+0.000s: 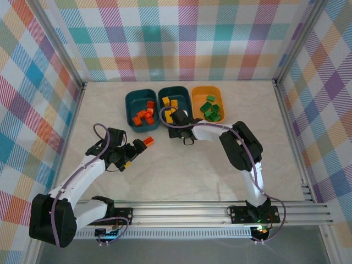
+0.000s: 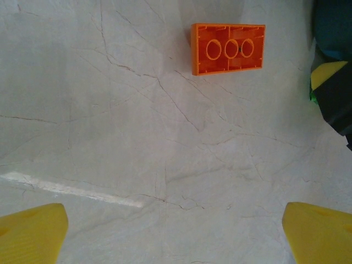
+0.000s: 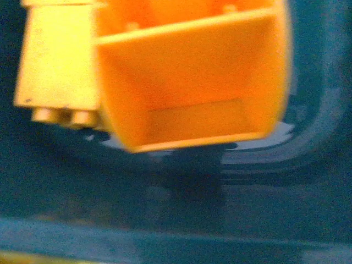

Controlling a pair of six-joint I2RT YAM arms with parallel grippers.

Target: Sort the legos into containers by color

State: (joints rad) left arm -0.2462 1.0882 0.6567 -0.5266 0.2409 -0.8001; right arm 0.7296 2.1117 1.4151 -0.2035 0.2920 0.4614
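One orange lego (image 1: pixel 148 142) lies alone on the table in front of the left teal container (image 1: pixel 130 108); the left wrist view shows it upside down (image 2: pixel 228 48). My left gripper (image 1: pixel 137 149) sits just short of it, open, its yellow fingertips (image 2: pixel 33 234) wide apart over bare table. That container holds orange legos (image 1: pixel 144 114). My right gripper (image 1: pixel 175 119) reaches into the middle teal container (image 1: pixel 187 99), where yellow legos (image 1: pixel 169 102) lie. In the right wrist view a blurred yellow lego (image 3: pixel 187 82) shows its hollow side close up, beside another yellow lego (image 3: pixel 55 60). Its fingers are hidden.
The orange-yellow container (image 1: pixel 199 92) at the right of the row holds green legos (image 1: pixel 210 109). Plaid walls enclose the table on three sides. An aluminium rail (image 1: pixel 181 212) with both arm bases runs along the near edge.
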